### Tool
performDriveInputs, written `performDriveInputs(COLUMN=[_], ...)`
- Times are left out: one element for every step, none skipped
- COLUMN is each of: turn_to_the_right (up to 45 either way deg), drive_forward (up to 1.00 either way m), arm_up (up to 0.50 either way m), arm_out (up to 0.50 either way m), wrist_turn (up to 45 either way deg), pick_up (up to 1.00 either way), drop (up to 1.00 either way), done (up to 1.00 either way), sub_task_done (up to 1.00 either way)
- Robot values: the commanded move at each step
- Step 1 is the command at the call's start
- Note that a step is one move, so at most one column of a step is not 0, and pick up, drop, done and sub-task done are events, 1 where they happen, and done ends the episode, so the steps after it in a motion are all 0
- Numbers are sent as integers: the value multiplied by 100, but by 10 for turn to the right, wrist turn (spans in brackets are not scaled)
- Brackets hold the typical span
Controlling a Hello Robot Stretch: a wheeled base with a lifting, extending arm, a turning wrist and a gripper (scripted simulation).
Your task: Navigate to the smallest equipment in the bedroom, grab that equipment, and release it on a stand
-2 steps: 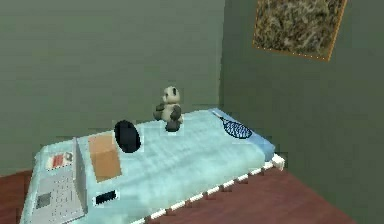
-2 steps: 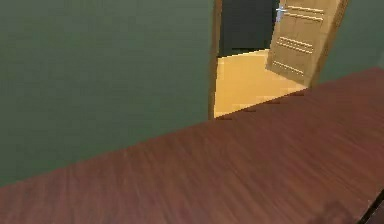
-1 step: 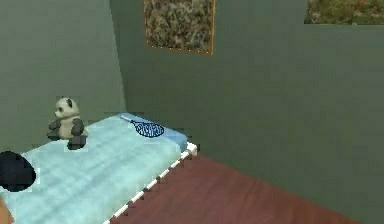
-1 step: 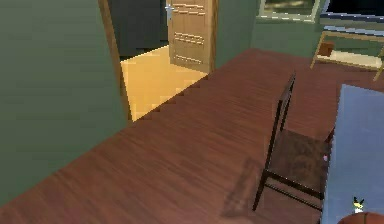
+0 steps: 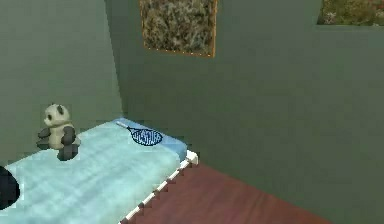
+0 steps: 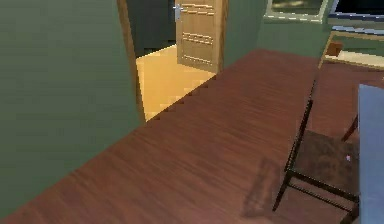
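Note:
A small blue racket lies flat near the far corner of a bed covered in pale blue bedding, in the forward view's lower left. On the same bed, to the left of the racket, sits a panda soft toy.
Green walls meet in a corner behind the bed, with a framed picture on the wall above. Red-brown wood floor spreads across the arm side view, where an open doorway leads to a lighter room with a wooden door. A dark wooden chair stands at the right.

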Motion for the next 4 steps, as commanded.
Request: performDriveInputs(turn_to_the_right=[450, 450, 0, 0], drive_forward=[0, 0, 45, 0], arm_up=[0, 0, 0, 50], arm_out=[0, 0, 0, 0], wrist_turn=[0, 0, 0, 0], pick_up=[0, 0, 0, 0], drop=[0, 0, 0, 0], done=[0, 0, 0, 0], sub_task_done=[0, 0, 0, 0])
